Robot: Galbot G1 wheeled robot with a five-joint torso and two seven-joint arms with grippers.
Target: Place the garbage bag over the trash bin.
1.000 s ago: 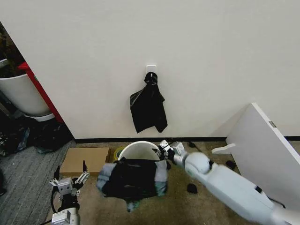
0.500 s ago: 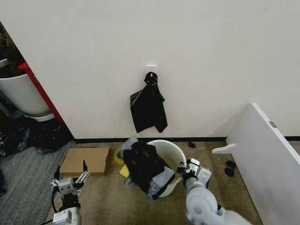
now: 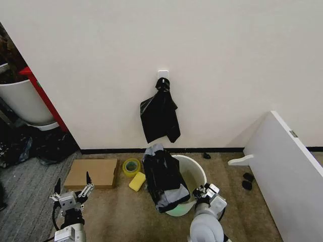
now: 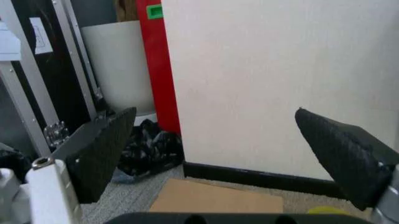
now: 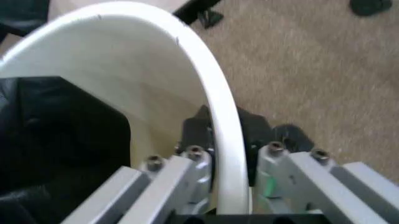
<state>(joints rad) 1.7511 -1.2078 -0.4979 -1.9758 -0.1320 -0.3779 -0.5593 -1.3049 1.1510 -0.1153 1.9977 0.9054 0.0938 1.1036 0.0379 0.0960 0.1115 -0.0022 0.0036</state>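
The white trash bin [image 3: 194, 177] stands on the carpet just before me, right of centre. The black garbage bag [image 3: 162, 176] hangs crumpled over its left rim and down the outside, leaving the right half of the mouth uncovered. My right gripper [image 3: 204, 193] is shut on the bin's near right rim. In the right wrist view the rim [image 5: 219, 116] runs between the right gripper [image 5: 228, 133], one finger inside the wall and one outside, with the bag [image 5: 56, 135] inside. My left gripper [image 3: 70, 193] waits open at the lower left, its fingers [image 4: 100, 149] wide apart around nothing.
A bunch of black bags [image 3: 160, 113] hangs on a white wall hook. Flat cardboard [image 3: 91, 172], a yellow tape roll [image 3: 132, 166] and a yellow sponge [image 3: 137, 181] lie left of the bin. A white board [image 3: 287, 171] leans at the right; a big white pot [image 3: 22, 101] stands at the far left.
The right arm has drawn back toward me, and the bin has come right and nearer with it. The bag has shifted from in front of the bin to over its left rim.
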